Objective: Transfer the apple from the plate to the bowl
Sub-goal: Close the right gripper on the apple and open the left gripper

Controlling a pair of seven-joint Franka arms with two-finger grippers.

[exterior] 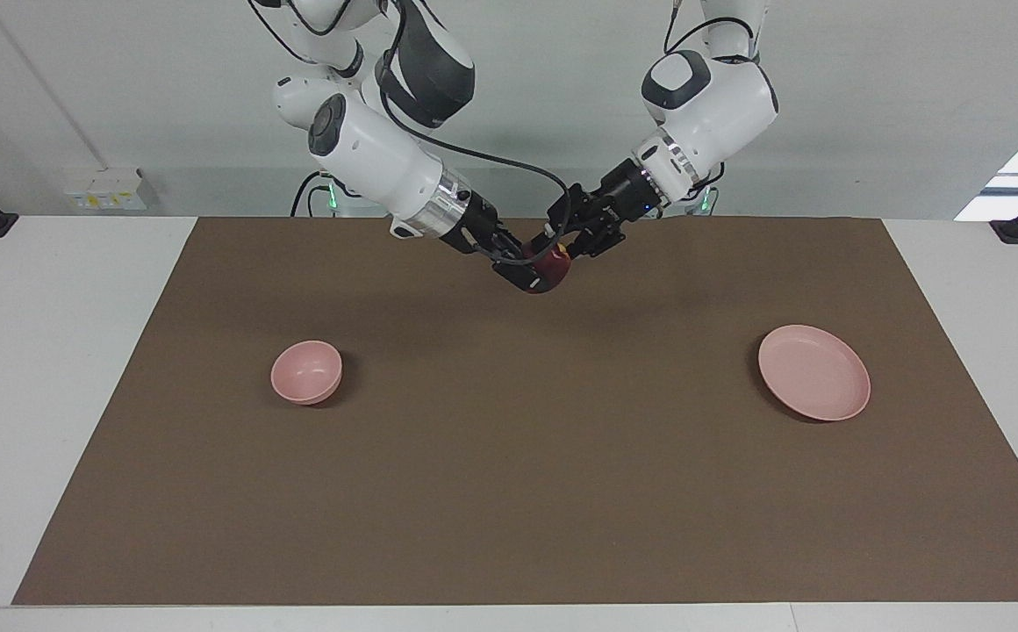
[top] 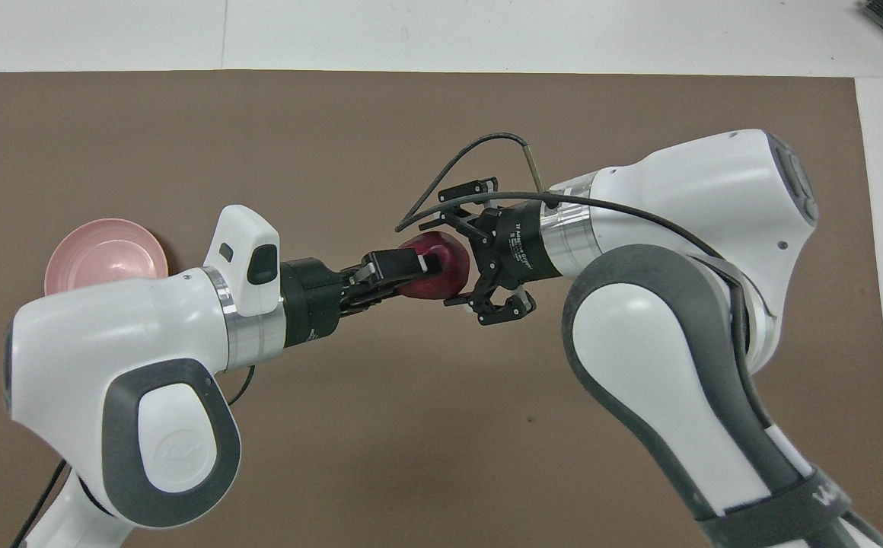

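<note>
Between both pincers, up in air: dark-red apple [top: 435, 275], yellowish patch.

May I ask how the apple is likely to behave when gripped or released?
The apple, round and glossy, may slip in the left gripper pinching it; it looks firm, and would probably roll on the flat mat.

Facing view: you look from high across the table toward both robots, taking in the whole brown rectangular mat [exterior: 509, 456], well back. Overhead view: you sit above the robots' end, looking steeply down and forward, much closer; arms fill it. Both share the mat's middle and the wide shallow pink plate [exterior: 814, 372] [top: 99, 255].
</note>
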